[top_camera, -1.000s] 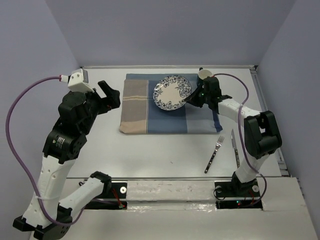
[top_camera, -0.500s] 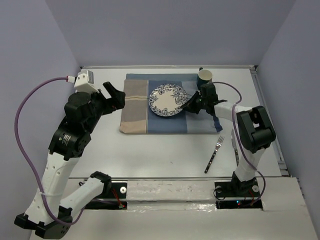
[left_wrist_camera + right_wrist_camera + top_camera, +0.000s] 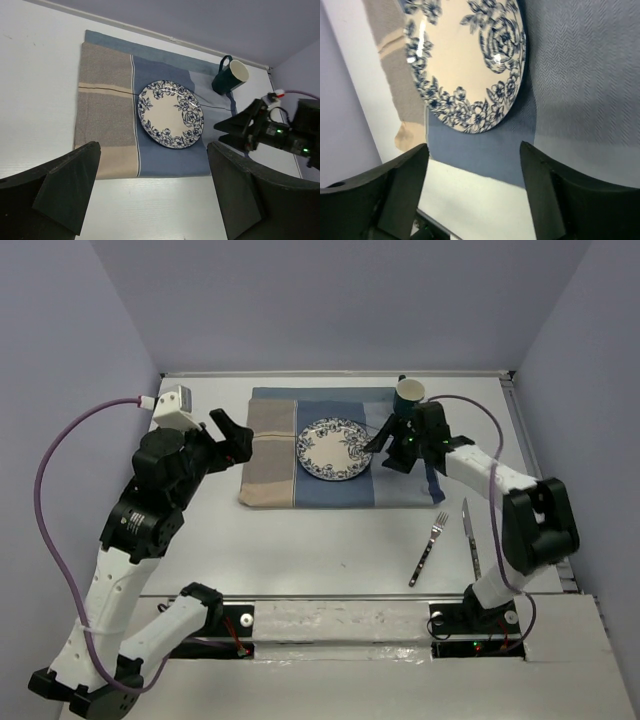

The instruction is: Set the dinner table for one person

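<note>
Work on the large matte white rectangular dinner table (image 3: 330, 540), which spreads under both arms and carries everything else; the blue-and-tan colour-blocked cloth mat (image 3: 270, 480) lies toward its far side, and the round cream plate with a blue floral rim (image 3: 335, 448) sits on the mat's blue middle panel, apparently flat. Your right gripper (image 3: 383, 448) hovers just beside the plate's right rim with its jaws spread wide and nothing between them, so the plate looks placed. Lift clear before you swing away, lest a finger catch the rim or drag the cloth, and mind the dark green mug (image 3: 409, 395) standing just behind your wrist on the mat's far right corner. Your left gripper (image 3: 235, 432) hangs above the mat's tan left edge, jaws likewise wide and empty; keep it there, out of the way. The steel knife (image 3: 470, 537) and the steel fork (image 3: 428, 548) lie on the bare top in front of the mat, by its right end, near your right arm's base, and are likely next. The top is smooth, so cutlery may skid under a shallow pinch; thin metal rails (image 3: 330, 373) edge it, and pale lilac walls (image 3: 350, 300) close in on three sides
</note>
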Tool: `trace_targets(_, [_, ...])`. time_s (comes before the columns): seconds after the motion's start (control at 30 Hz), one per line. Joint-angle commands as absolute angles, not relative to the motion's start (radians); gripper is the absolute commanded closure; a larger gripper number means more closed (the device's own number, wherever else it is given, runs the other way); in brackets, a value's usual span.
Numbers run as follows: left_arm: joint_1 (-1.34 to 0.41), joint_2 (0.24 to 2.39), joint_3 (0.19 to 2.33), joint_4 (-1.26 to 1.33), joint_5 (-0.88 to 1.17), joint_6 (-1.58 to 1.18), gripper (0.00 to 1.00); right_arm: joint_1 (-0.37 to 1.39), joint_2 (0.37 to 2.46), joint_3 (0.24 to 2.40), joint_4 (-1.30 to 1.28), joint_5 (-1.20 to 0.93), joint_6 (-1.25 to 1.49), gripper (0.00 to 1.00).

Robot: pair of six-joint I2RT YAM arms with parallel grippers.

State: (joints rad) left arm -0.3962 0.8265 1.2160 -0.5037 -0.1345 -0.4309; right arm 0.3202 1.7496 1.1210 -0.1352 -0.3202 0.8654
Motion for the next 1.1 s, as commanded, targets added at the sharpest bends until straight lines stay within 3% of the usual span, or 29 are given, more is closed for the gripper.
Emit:
trace_targets(0.0, [-0.42, 0.801, 1.166, -0.472, -0.12, -0.382, 0.01, 0.316, 1.446, 1.016, -0.411, -0.138, 0.784, 0.24])
trace_targets(0.23, [-0.456, 0.77, 1.036, -0.44, -0.081, -0.356, 0.01, 0.316, 1.04, 0.717, -0.88, 0.069, 0.906, 0.32])
trace_targets(0.4, [-0.474, 0.769, 1.009, -0.41, -0.067, -0.353, 0.01, 0.316, 1.078, 0.69, -0.979, 0.104, 0.897, 0.34])
trace_targets(0.73, [-0.482, 0.741, 1.0, -0.408, -0.078, -0.353, 0.01, 0.316, 1.236, 0.698, -0.887, 0.114, 0.844, 0.47])
trace_targets(0.97, [-0.482, 0.727, 0.996, -0.408, -0.086, -0.365, 0.01, 0.316, 1.341, 0.695, -0.781, 0.118, 0.807, 0.69])
trace_targets(1.0, [-0.482, 0.724, 0.993, -0.408, -0.086, -0.367, 0.01, 0.316, 1.344, 0.695, -0.773, 0.121, 0.799, 0.78])
trace_targets(1.07, [-0.483, 0.724, 0.992, -0.411, -0.087, -0.368, 0.01, 0.316, 1.344, 0.696, -0.752, 0.146, 0.787, 0.88])
